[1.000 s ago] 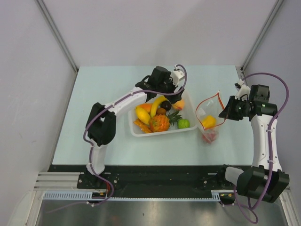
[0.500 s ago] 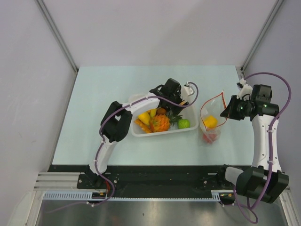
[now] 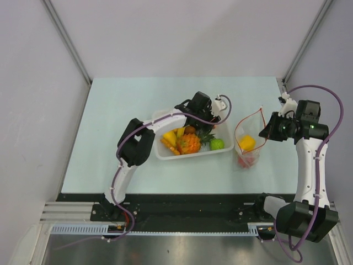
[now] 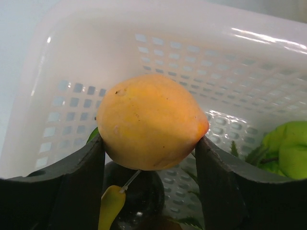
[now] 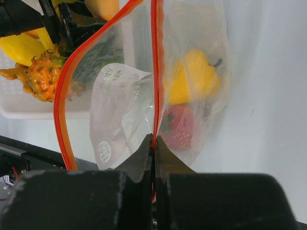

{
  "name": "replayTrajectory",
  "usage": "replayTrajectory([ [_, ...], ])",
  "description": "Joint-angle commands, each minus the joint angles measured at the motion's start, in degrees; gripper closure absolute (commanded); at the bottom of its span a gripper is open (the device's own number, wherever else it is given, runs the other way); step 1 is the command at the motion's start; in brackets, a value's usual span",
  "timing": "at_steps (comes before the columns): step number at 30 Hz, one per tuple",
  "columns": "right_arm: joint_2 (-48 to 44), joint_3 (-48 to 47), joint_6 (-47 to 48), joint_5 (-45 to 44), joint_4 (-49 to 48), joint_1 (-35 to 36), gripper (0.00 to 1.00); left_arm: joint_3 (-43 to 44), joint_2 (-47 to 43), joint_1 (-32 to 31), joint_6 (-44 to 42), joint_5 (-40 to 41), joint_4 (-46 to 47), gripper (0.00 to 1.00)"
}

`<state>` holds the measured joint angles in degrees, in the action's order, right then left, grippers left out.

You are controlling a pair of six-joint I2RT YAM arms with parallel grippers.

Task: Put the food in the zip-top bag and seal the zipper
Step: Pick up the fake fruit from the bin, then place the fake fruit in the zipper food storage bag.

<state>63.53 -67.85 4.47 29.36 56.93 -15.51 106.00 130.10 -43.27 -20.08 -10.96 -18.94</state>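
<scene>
My left gripper (image 3: 214,117) is over the right end of the white basket (image 3: 160,152), shut on an orange-yellow toy fruit (image 4: 151,122) held between its fingers (image 4: 72,182) above the basket floor. A dark purple fruit (image 4: 144,191) lies below it. A pineapple (image 3: 187,144), yellow fruits (image 3: 170,137) and a green fruit (image 3: 216,144) lie in the basket. My right gripper (image 3: 265,131) is shut on the red-orange zipper (image 5: 155,72) of the clear bag (image 3: 246,130), holding its mouth open. A yellow fruit (image 5: 194,76) and a red fruit (image 5: 180,127) lie inside the bag.
The bag stands just right of the basket, on the pale table (image 3: 110,127). The table's front edge and a black rail (image 3: 182,201) run below both. Grey walls close the sides and back.
My left gripper moved down at the basket's right end, onto the orange-yellow fruit. It barely moved in the last half second. The right gripper held the bag still.
</scene>
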Motion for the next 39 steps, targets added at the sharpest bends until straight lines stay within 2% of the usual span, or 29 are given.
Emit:
replayTrajectory([
  [1,-1.3,-0.3,0.5,1.5,-0.4,-0.2,1.00,-4.7,-8.4,0.0,2.2,-4.5,5.7,0.55],
  [9,-1.5,0.4,0.3,2.5,-1.2,-0.2,1.00,-5.5,-15.1,1.2,4.4,-7.6,5.3,0.57],
  [19,-0.4,1.1,-0.5,4.0,-3.0,-0.3,1.00,-3.1,-17.3,1.5,7.1,-10.1,4.4,0.55],
  [24,-0.1,1.1,-0.7,4.6,-3.3,-0.2,1.00,-2.6,-19.7,1.9,10.9,-17.8,5.7,0.57],
  [27,0.0,1.2,-1.1,4.9,-3.8,-0.2,1.00,-3.4,-22.4,0.3,12.3,-22.5,8.5,0.56],
  [34,-0.2,1.1,-1.3,4.1,-3.6,-0.2,1.00,-1.4,-24.5,-3.6,18.0,-25.6,12.3,0.55],
  [39,-0.5,0.9,-1.4,4.6,-3.5,-0.2,1.00,1.8,-22.9,-7.9,13.0,-24.9,6.7,0.51],
])
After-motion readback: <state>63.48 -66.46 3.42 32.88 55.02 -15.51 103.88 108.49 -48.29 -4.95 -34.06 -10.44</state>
